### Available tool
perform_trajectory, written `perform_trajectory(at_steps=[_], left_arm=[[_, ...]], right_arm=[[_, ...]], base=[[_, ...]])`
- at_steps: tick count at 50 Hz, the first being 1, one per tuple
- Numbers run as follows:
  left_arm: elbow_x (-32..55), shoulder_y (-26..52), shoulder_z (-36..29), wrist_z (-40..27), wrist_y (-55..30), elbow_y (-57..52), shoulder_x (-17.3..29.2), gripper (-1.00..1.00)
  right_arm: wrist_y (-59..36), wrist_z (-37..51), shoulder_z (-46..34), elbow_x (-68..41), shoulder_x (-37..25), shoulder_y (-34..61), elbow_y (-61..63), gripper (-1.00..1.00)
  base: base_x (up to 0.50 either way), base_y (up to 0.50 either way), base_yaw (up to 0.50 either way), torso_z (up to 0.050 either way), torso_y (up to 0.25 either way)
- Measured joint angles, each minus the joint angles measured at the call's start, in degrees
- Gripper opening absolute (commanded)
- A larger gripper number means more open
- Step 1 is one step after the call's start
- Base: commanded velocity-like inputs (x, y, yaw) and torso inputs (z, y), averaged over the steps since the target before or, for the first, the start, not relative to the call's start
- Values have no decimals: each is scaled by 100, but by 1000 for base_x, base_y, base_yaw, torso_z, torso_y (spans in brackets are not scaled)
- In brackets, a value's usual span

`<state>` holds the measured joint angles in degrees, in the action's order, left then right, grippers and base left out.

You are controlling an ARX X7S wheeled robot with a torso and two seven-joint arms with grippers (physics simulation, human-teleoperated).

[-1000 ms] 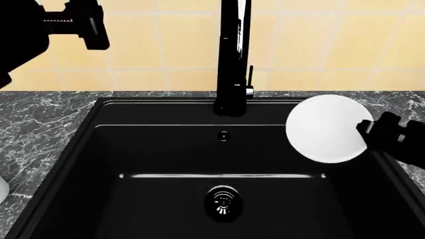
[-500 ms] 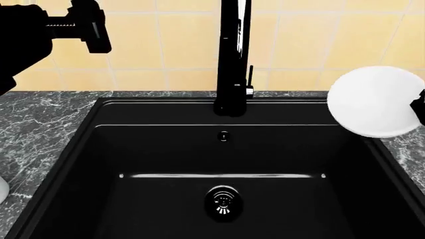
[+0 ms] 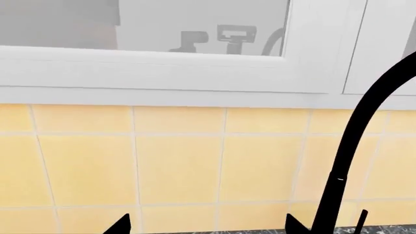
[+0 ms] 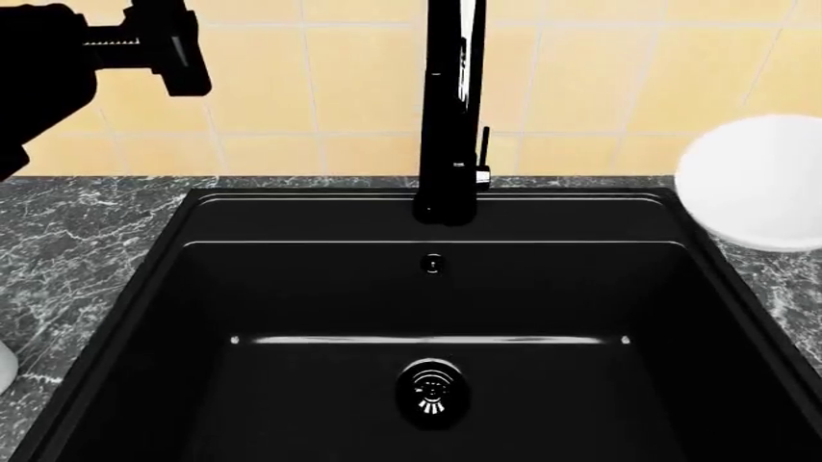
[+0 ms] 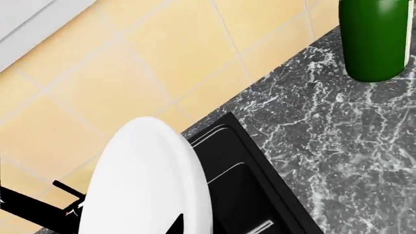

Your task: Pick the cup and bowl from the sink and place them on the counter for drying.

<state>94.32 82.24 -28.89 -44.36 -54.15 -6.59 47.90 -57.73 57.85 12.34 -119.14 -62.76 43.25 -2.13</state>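
A: Head view first. Where is the bowl?

B: The white bowl [image 4: 756, 183] hangs in the air past the right rim of the black sink [image 4: 192, 289], over the marble counter [image 4: 77, 241] at that side and in front of the yellow tiles. It touches no surface. The right gripper carrying it is out of this view.

A: And the sink itself?

B: The basin holds only its round drain [image 4: 433, 389]; the tall black faucet [image 4: 449, 106] stands at the sink's back rim. A white sliver at the picture's edge, on the counter left of the sink, may be the cup [image 4: 6, 371]; too little shows to be sure. The left gripper [image 4: 173, 48] is raised well above the sink's left rear corner; I cannot tell how its jaws stand.

A: Left wrist view?

B: Yellow tiles, a white window frame [image 3: 195, 73], and the faucet's curved neck. Two dark fingertips [image 3: 120, 225] stand apart with nothing between them, so that hand is released.

A: Right wrist view?

B: The bowl [image 5: 149, 180] fills the near part, seen edge-on and tilted, with a dark fingertip against its rim, so the right gripper grasps it. Beyond the sink's corner, a green bottle [image 5: 375, 39] stands on the counter.
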Motion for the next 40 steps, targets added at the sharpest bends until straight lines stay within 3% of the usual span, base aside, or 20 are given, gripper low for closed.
perform_trajectory(at_steps=[6, 40], left_arm=[[-6, -13, 0, 12, 16, -5, 1, 100], [175, -136, 46, -61, 90, -66, 31, 100]], right_arm=[[108, -184, 297, 254, 8, -330, -50, -100], [703, -264, 3055, 1827, 337, -2361, 114, -100]], base=[[0, 0, 0, 43, 0], [0, 0, 0, 0, 0]])
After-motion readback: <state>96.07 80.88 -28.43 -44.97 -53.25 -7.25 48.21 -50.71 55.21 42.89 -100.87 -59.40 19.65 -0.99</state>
